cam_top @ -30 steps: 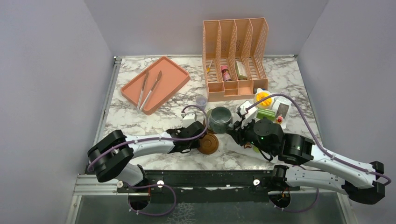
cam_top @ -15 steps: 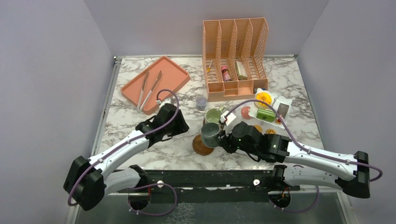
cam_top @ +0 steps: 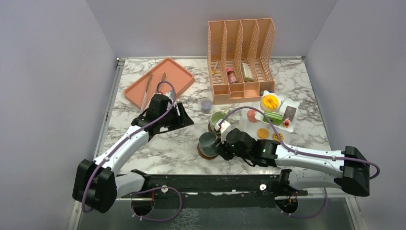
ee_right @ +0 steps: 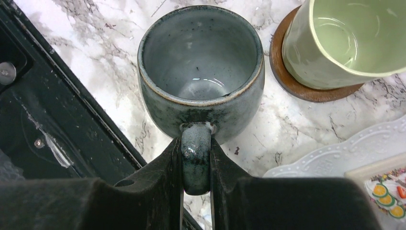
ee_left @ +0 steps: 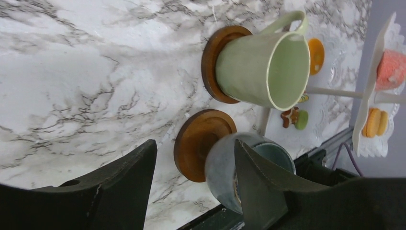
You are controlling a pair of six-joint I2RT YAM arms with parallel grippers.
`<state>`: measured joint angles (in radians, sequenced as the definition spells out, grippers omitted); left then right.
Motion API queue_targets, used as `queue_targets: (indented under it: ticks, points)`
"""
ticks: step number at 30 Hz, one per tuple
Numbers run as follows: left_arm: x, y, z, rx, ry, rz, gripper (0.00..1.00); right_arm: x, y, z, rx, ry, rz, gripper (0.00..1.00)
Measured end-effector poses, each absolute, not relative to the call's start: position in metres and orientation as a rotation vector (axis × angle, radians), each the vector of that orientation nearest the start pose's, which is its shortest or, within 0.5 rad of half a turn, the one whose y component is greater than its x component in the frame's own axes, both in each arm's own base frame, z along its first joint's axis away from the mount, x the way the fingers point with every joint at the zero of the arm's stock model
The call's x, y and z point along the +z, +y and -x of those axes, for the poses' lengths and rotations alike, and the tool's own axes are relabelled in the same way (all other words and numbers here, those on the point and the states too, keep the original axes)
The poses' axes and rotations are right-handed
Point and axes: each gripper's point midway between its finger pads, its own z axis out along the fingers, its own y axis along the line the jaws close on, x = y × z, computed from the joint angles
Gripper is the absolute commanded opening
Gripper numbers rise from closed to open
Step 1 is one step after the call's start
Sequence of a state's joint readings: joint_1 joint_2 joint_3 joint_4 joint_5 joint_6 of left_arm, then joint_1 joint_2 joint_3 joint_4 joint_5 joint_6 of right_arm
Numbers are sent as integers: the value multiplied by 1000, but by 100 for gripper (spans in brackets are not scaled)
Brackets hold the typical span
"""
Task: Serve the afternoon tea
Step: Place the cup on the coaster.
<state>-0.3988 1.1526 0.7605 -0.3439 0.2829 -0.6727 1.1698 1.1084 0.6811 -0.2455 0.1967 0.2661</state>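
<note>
"Right gripper (ee_right: 196, 158) is pinching what?"

"It is squeezing the handle of the grey-blue mug (ee_right: 201, 72), so the cup is sitting upright just ahead of its fingers (ee_right: 160, 184), over the empty coaster (ee_left: 196, 129)."

"And the left gripper (ee_left: 194, 148)?"

"It is hanging open, holding nothing, giving the mug room."

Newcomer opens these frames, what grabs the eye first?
The right gripper pinches the grey-blue mug by its handle, over the near brown coaster at the table's front edge; whether it rests there is unclear. Just behind, the pale green mug sits on the other coaster, and the left gripper hangs open and empty to their left.
</note>
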Motion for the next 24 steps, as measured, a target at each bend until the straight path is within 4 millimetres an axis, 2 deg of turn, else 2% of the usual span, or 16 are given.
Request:
queue_targets:
  ticks: [3,8,11,15,17,21,24]
  points:
    - [130,-197,-254,-908,2436,132,62,113,290,-149,562,2094,894,4]
    - [110,-204,-238,-987,2483,82,62,103,295,-152,568,2080,892,5]
    - [102,-206,-230,-1019,2509,66,62,95,295,-153,564,2070,895,12]
    - [98,-208,-228,-1039,2514,43,61,92,296,-156,567,2037,885,30]
    - [95,-208,-227,-1036,2518,36,61,91,297,-157,571,2023,881,36]
    - [86,-208,-226,-1030,2548,31,60,91,296,-159,575,2004,862,40]
    - [78,-207,-225,-1023,2566,28,54,94,295,-159,575,1997,852,41]
